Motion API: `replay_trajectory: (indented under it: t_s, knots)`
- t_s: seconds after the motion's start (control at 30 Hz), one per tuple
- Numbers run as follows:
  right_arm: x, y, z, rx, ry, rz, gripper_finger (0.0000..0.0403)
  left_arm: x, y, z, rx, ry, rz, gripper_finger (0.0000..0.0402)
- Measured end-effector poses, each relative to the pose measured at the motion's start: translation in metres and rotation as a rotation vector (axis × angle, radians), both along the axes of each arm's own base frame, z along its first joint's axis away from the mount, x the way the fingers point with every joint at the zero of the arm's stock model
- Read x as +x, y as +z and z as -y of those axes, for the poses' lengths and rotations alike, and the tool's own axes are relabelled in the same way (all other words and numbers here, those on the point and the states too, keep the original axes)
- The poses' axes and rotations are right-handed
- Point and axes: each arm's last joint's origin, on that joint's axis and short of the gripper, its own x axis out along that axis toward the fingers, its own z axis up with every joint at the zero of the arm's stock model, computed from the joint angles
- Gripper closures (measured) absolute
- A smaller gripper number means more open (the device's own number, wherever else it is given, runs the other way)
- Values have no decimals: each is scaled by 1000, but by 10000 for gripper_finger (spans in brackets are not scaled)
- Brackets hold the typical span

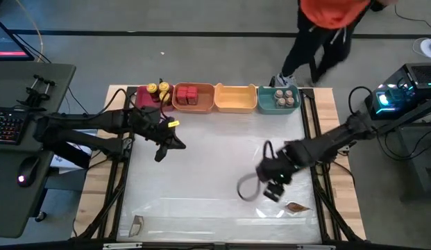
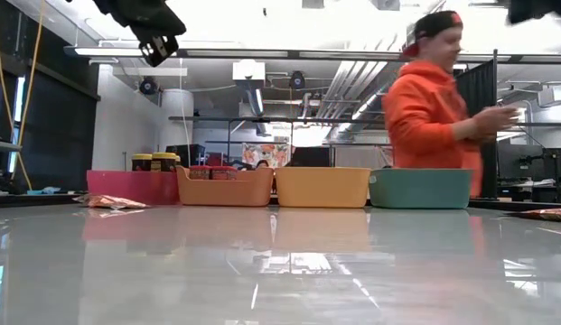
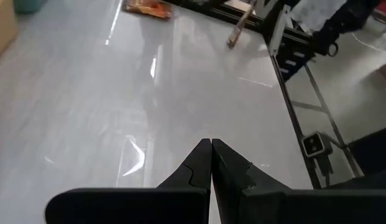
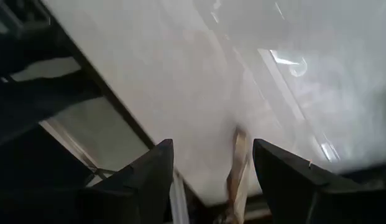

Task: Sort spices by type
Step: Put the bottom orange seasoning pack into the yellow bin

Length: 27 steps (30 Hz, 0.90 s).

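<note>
1. One foil packet [image 1: 296,207] stands on its thin edge near the table's [image 1: 201,180] front right corner, just beside the right gripper [image 1: 273,189], whose jaws stand wide and empty above it.
2. Thin, light and crinkly, the packet will likely slide on the glossy top; pinching a raised edge looks safer than pressing down flat.
3. Left gripper [image 1: 160,154] hangs over the table's back left part, pinched closed on nothing.
4. Another packet [image 1: 137,223] lies near the front left corner.
5. Yellow-lidded jars [image 1: 157,89], red boxes [image 1: 187,94] and grey-lidded jars [image 1: 285,98] already sit in bins [image 1: 235,102].
</note>
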Motion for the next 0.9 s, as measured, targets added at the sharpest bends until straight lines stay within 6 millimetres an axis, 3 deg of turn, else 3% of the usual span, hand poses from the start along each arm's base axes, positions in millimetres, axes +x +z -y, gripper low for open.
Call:
replay_trajectory:
  t_s: [0.2, 0.43, 0.63, 0.9]
  knots:
    - [-30, 11, -43, -12, -8, -78, 187, 1, 1, 10, 6, -41, 7, 402]
    - [-64, -9, -75, -55, -15, -192, 187, 3, 4, 12, -29, -21, 45, 402]
    - [-82, -35, -80, -112, 26, -281, 187, 5, 8, 12, -22, -8, 86, 401]
    - [-79, -62, -82, -82, 34, -233, 187, 6, 9, 10, -4, 25, 100, 401]
